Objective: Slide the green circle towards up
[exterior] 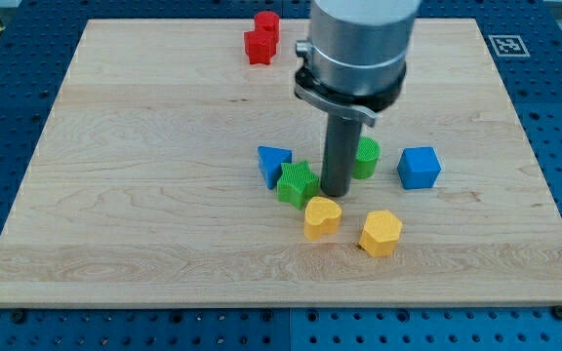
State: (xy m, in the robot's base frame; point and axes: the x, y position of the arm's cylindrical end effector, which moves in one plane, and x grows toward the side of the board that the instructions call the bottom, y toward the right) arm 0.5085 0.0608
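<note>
The green circle lies right of the board's middle, partly hidden behind my rod. My tip rests on the board just below and left of the green circle, close to it. A green star-shaped block sits right beside the tip on its left. A blue triangular block lies left of the green star. A yellow heart-shaped block lies just below the tip.
A yellow hexagon lies at the lower right of the tip. A blue cube sits right of the green circle. Two red blocks stand together near the board's top edge. The wooden board lies on a blue perforated table.
</note>
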